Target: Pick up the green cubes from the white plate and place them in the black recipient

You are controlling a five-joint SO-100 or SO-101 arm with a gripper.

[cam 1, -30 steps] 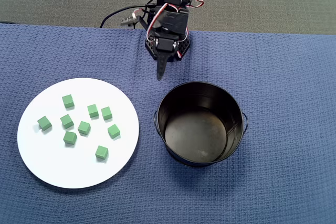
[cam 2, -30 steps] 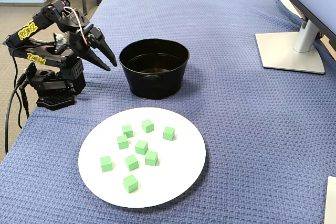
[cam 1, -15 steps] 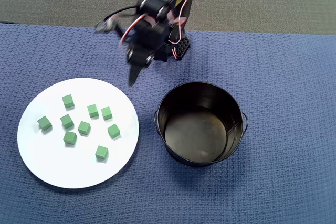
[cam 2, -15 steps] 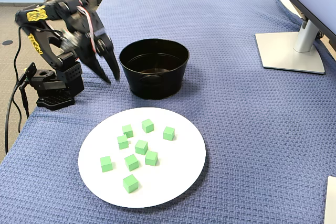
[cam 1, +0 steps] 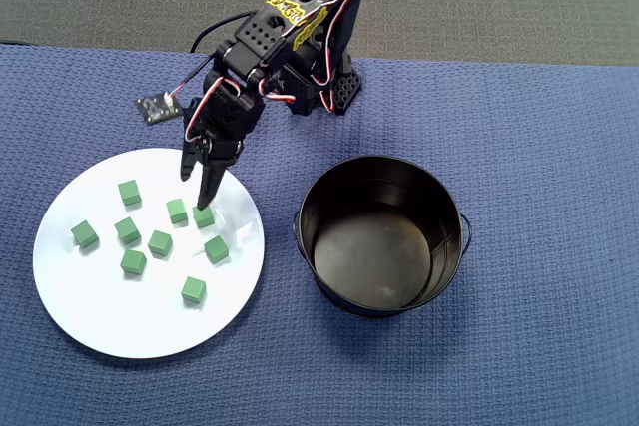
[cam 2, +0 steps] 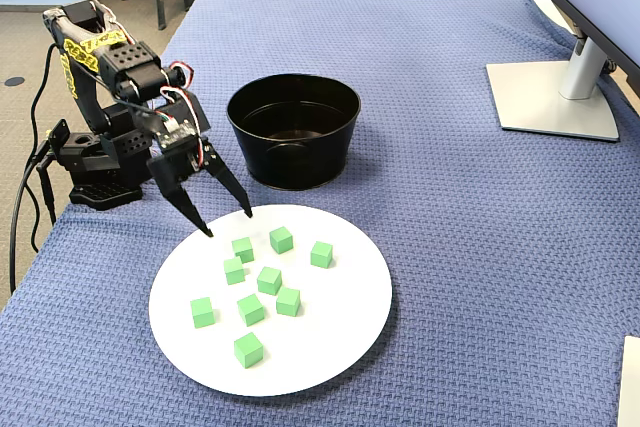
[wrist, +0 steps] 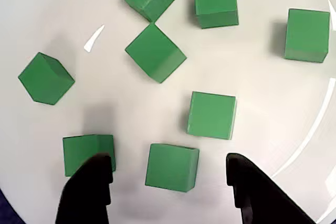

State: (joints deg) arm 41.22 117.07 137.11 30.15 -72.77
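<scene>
Several small green cubes lie scattered on the white plate (cam 1: pixel 100 316), seen also in the fixed view (cam 2: pixel 330 332) and filling the wrist view (wrist: pixel 273 87). My gripper (cam 1: pixel 198 190) is open and empty, hovering low over the plate's far edge nearest the arm (cam 2: pixel 227 224). In the wrist view one cube (wrist: pixel 172 166) lies between my two black fingertips, and another cube (wrist: pixel 84 150) sits partly behind the left fingertip (wrist: pixel 97 174). The black recipient (cam 1: pixel 324 197), a round pot, stands empty to the right of the plate in the overhead view and behind it in the fixed view (cam 2: pixel 290 162).
The arm's base (cam 2: pixel 95 162) stands at the blue cloth's left edge in the fixed view, with cables running off it. A monitor stand (cam 2: pixel 555 97) sits at the far right. A small circuit board (cam 1: pixel 155 107), the wrist camera, is fixed to the gripper.
</scene>
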